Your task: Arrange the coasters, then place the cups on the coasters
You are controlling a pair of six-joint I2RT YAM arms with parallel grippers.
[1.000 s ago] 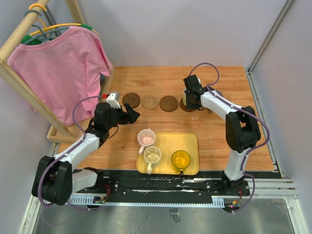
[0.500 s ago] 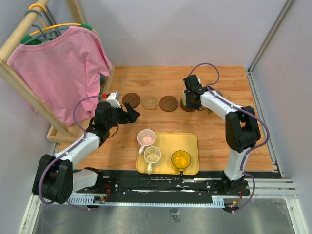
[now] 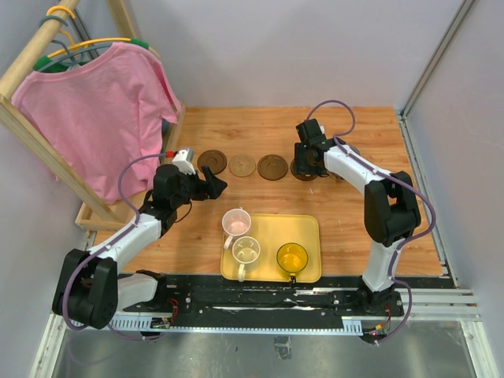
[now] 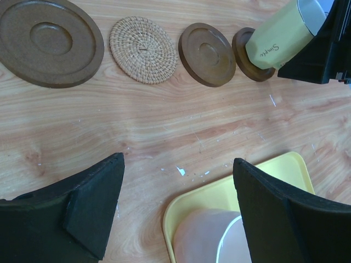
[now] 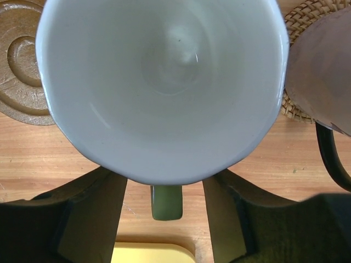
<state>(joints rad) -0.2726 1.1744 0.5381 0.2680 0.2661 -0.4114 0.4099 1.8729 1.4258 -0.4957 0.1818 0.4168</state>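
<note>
Three bare coasters lie in a row: a dark one (image 3: 212,161), a woven tan one (image 3: 242,164) and another dark one (image 3: 272,166). A white-green cup (image 5: 164,71) stands on a fourth dark coaster (image 4: 244,55). My right gripper (image 5: 164,178) is open, its fingers either side of the cup's green handle (image 5: 166,201) with gaps. Next to it, a greyish purple cup (image 5: 321,71) stands on a woven coaster (image 5: 307,16). The pink cup (image 3: 236,222), cream cup (image 3: 246,250) and amber cup (image 3: 292,257) sit on the yellow tray (image 3: 307,228). My left gripper (image 3: 211,183) hangs open over bare table, behind and to the left of the pink cup (image 4: 203,238).
A wooden rack with a pink shirt (image 3: 94,110) stands along the table's left side, close to my left arm. Grey walls close in the back and right. The yellow tray sits at the near edge between the arm bases.
My right gripper's fingers have spread apart, letting go of the white-green cup's handle. Neither arm has shifted noticeably, and the left gripper stays open.
</note>
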